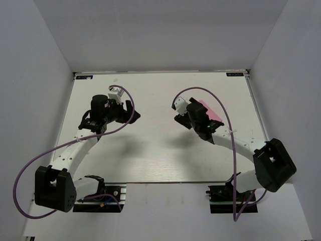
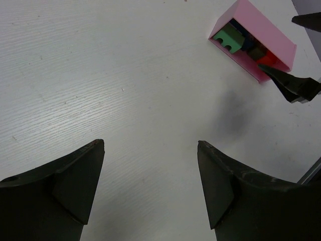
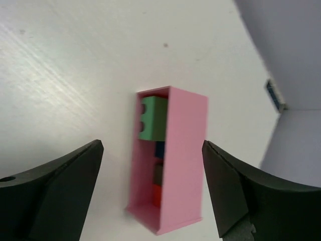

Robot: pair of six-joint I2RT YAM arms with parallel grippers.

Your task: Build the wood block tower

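Presently: wood blocks (image 3: 153, 119) packed in pink box (image 3: 183, 160), on side, bench (image 2: 100, 75) 2 o'clock, open face likely for picking. Over box, right claw (image 3: 151, 145) wide, empty; left claw (image 2: 150, 145) wide, empty.

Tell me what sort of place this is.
Probably a lab robot test cell: a white table boxed in by plain white walls, a left arm and right arm bolted at its near edge, and a pink box of blocks on it.
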